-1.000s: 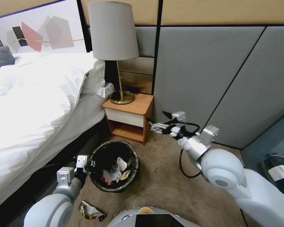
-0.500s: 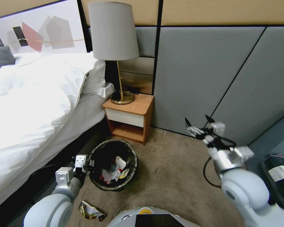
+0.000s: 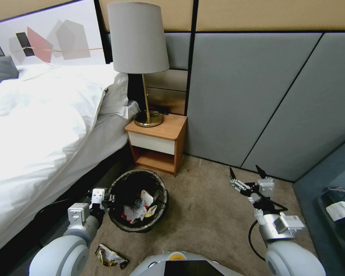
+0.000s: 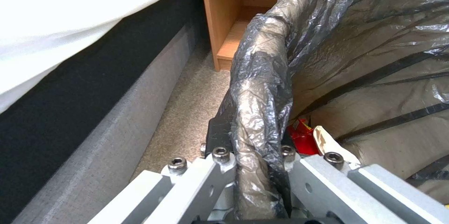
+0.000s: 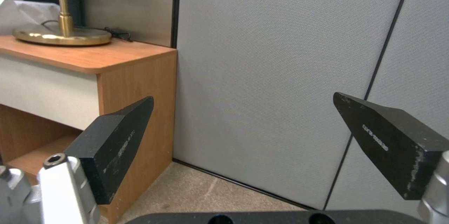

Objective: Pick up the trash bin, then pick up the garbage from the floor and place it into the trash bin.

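Trash bin (image 3: 138, 207): lined with thin, crinkled plastic film, dark and semi-glossy, folded over the rim.
Garbage (image 3: 140, 209) inside: crumpled paper and glossy printed wrappers.
Wrapper (image 3: 110, 257) on floor: shiny, creased foil.
Left gripper (image 4: 255, 153): brushed bare metal with steel bolts, matt black plastic pads.
Right gripper (image 3: 246, 172): matt black, slightly scuffed fingers.
Floor (image 3: 203, 214): short-pile tan carpet, matt.
Nightstand (image 3: 157, 143): smooth wood-grain laminate, white drawer front.
Lamp (image 3: 142, 69): polished brass, cloth shade.
Wall panels (image 3: 234, 96): grey woven fabric.
Bed (image 3: 42, 115): white cloth.
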Controlling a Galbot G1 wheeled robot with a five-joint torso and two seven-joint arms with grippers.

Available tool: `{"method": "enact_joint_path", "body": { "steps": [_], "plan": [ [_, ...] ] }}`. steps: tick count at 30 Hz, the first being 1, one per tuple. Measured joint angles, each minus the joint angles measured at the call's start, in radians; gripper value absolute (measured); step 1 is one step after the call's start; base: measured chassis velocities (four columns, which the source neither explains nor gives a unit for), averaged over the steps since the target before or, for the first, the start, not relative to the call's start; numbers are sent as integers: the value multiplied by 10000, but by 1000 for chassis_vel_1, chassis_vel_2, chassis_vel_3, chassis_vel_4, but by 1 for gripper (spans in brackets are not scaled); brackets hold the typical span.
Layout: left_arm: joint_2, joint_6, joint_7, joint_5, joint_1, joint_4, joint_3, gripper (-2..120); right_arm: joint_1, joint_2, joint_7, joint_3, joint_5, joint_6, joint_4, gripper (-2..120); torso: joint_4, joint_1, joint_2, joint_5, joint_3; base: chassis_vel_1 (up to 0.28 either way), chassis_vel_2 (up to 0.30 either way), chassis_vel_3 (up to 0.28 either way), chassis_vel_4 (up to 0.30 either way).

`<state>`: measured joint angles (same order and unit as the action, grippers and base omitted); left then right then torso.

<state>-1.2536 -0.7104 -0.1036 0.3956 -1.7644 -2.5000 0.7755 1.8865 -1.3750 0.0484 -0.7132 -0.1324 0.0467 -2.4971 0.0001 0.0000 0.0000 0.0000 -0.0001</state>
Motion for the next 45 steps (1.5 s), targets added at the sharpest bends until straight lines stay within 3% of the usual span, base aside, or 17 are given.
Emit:
{"method": "enact_joint_path", "body": {
  "steps": [23, 45],
  "plan": [
    [-195, 36, 163, -244, 123, 0, -115, 1, 88, -381, 326, 320, 90, -5, -25, 100, -1, 1, 0, 1, 0, 12, 10, 11, 10],
    [-166, 94, 178, -212, 126, 0, -115, 1, 157, -125, 1124, 936, 222, -88, -30, 100, -1, 1, 0, 0, 0, 58, 66, 62, 62]
  ]
}}
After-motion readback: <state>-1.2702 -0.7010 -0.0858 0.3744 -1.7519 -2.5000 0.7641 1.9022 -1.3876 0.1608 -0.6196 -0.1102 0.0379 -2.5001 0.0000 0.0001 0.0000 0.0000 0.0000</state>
